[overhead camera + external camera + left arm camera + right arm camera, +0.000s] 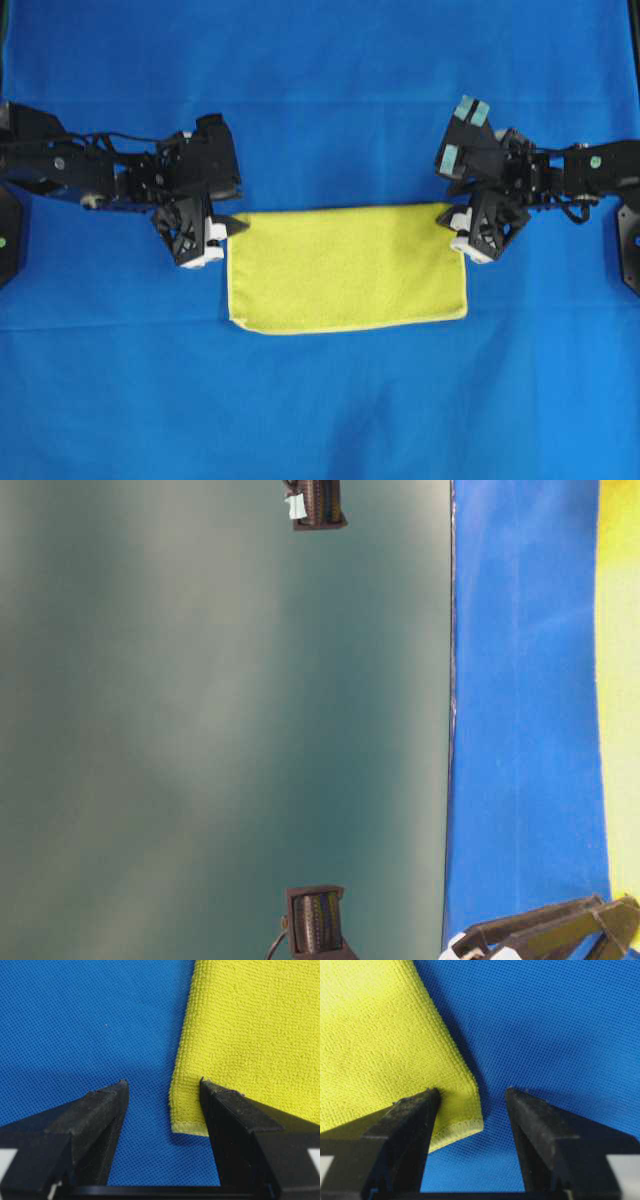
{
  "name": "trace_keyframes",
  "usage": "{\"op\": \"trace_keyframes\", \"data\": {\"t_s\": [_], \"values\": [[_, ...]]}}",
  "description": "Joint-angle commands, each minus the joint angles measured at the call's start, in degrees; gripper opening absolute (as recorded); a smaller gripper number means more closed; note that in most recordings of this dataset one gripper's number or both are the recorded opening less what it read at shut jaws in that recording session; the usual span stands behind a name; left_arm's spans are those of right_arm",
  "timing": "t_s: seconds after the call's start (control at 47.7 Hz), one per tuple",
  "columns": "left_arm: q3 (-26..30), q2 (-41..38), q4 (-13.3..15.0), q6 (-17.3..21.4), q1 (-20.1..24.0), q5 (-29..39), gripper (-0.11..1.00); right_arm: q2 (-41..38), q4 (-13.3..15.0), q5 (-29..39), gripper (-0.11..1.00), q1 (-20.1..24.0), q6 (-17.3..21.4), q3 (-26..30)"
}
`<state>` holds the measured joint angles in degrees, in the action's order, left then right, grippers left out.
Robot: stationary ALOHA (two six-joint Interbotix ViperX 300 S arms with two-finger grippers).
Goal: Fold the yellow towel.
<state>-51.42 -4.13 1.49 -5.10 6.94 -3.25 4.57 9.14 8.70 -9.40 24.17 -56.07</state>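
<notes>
The yellow towel [345, 265] lies flat on the blue cloth as a wide rectangle, folded in half, its pale hem along the near edge. My left gripper [232, 232] is at the towel's far left corner. In the left wrist view that gripper [162, 1082] is open, with the towel [250, 1025] corner between the fingers and the left finger over the cloth. My right gripper [448, 222] is at the far right corner. The right wrist view shows it [472, 1091] open too, the towel [375, 1035] corner lying inside beside the left finger.
A large blue cloth [320, 90] covers the whole table under the towel. Both arms reach in from the side edges. The table-level view shows the blue cloth [525, 680], a strip of the towel [620, 680] and a plain grey-green wall behind.
</notes>
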Motion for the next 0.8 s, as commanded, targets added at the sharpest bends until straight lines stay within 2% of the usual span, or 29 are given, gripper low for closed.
{"op": "trace_keyframes", "data": {"t_s": [0.0, 0.084, 0.147, 0.251, 0.293, 0.335, 0.377, 0.608, 0.775], "values": [[0.26, 0.18, 0.00, -0.09, -0.09, 0.35, 0.56, 0.26, 0.00, -0.35, 0.57, 0.44, 0.18, 0.70], [0.44, 0.18, -0.09, 0.00, -0.35, 1.23, 0.52, 0.26, -0.09, -0.35, 0.48, 1.14, 0.26, 0.70], [0.79, 0.09, -0.09, 0.09, -0.70, 2.90, 0.46, 0.26, -0.09, -0.26, 0.37, 2.11, 0.26, 0.62], [1.49, -0.18, -0.09, 0.44, -1.67, 5.54, 0.25, 0.26, -0.26, -0.18, 0.10, 3.52, 0.35, 0.53], [1.76, -0.26, -0.09, 0.44, -2.02, 6.24, 0.16, 0.26, -0.53, -0.18, 0.04, 3.78, 0.35, 0.53], [1.93, -0.35, -0.09, 0.44, -2.37, 6.59, 0.06, 0.26, -0.97, -0.18, 0.04, 3.87, 0.35, 0.44], [2.02, -0.26, -0.09, 0.44, -2.46, 6.77, 0.02, 0.26, -1.14, -0.18, 0.04, 3.96, 0.35, 0.44], [2.64, 1.41, 0.00, 0.18, -2.37, 8.00, 0.02, 0.88, -1.14, 0.09, 0.04, 3.52, 0.35, 0.79], [4.48, 7.82, 0.00, -0.62, -2.46, 13.71, 0.02, 5.80, -1.14, 3.52, 0.04, 3.08, 0.44, 1.49]]}}
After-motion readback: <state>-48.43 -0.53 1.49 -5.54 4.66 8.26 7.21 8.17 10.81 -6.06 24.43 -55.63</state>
